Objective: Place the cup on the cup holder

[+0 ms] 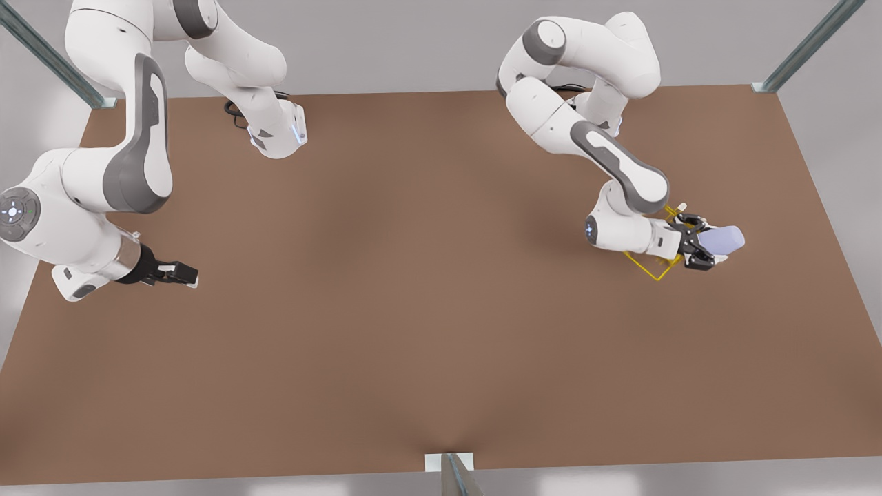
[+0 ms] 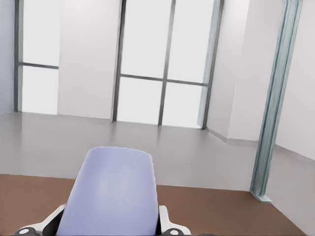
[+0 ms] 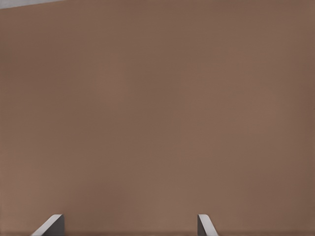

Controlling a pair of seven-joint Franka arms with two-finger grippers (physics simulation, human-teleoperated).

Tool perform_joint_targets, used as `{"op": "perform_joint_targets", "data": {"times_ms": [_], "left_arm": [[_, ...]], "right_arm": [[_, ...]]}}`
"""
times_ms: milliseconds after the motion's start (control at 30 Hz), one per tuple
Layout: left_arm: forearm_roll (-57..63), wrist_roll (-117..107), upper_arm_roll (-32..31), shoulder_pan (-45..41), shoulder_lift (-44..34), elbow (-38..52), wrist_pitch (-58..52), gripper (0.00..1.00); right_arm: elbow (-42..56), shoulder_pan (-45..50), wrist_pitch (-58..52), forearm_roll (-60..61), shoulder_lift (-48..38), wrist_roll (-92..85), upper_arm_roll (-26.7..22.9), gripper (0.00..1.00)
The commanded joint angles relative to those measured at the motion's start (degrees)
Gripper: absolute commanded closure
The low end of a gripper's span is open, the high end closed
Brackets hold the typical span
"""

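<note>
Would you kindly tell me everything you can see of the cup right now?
The cup is a plain lavender-blue tapered vessel with no handle and a smooth matte look. It lies tipped on its side, held off the table between the fingers of the left tool, at the front view's right. It hangs just beside the yellow wire cup holder, whose pegs sit partly behind the tool; whether they touch cannot be told.

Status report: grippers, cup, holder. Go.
Left gripper shut on cup, held over cup holder. Right gripper open, waiting over bare table. Nothing in the way.
</note>
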Motion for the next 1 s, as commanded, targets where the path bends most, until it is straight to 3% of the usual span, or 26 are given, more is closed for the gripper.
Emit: {"op": "perform_joint_targets", "data": {"times_ms": [0, 433, 633, 833, 967], "left_arm": [[0.6, -11.9, 0.0, -0.4, 0.0, -0.6, 1.3, 0.25], [0.5, -12.0, 1.0, -4.1, 1.5, -0.3, 0.2, 0.25], [1.4, -27.5, 0.2, -5.1, 2.7, -0.5, 1.7, 0.25], [16.4, -26.8, 1.0, -4.3, 4.4, -0.6, -1.8, 0.25], [17.2, -27.0, -1.1, -3.6, 6.0, -0.5, -2.3, 0.25]], "right_arm": [[0.0, -0.1, 0.0, 0.0, 0.0, -0.2, 0.0, 0.00], [0.0, -0.1, 0.0, 0.0, 0.0, -0.2, 0.0, 0.00], [0.4, -0.1, 2.1, 0.1, 2.0, 0.4, 0.0, 0.00], [0.5, 0.0, 3.3, 0.2, 2.3, 0.4, 0.1, 0.00], [1.2, -0.1, 4.2, 0.2, 3.2, 0.0, 0.0, 0.00]]}}
